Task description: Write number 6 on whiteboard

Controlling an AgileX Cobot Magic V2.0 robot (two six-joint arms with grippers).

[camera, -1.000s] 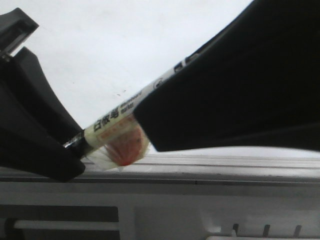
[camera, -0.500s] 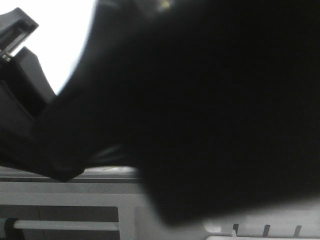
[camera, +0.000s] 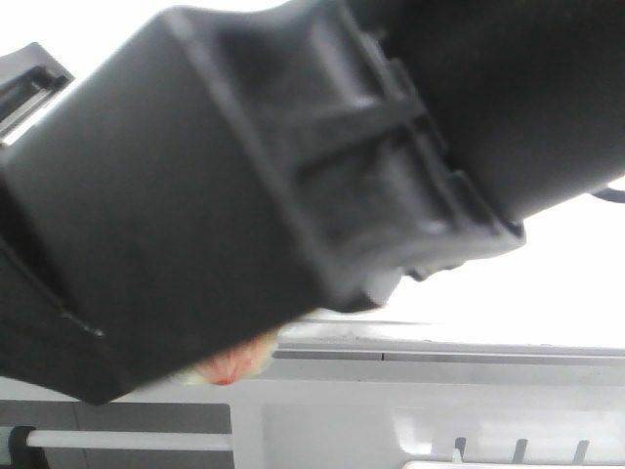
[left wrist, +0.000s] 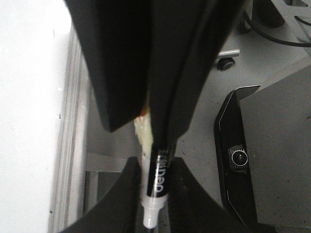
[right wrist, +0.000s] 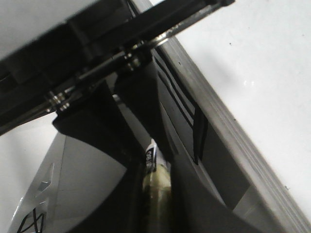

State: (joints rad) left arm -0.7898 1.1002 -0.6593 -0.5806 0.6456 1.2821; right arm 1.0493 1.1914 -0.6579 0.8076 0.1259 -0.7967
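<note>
Glossy whiteboard point(left wrist: 29, 97), cylindrical marker point(left wrist: 156, 187) (both tools point(right wrist: 155, 194) gripping)

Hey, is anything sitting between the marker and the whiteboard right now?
Nothing visible lies on the whiteboard. But the marker is off the board, beyond its grey frame, gripped by both the left gripper and the right gripper, whose fingers cover most of it.

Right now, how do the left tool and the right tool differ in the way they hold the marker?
The left tool grips the marker on its black-labelled part near the white end, while the right tool grips further along, on the pale yellowish part. They also reach it from opposite ends, facing each other. Both are black and look closed on the same marker, just off the edge of the whiteboard.
</note>
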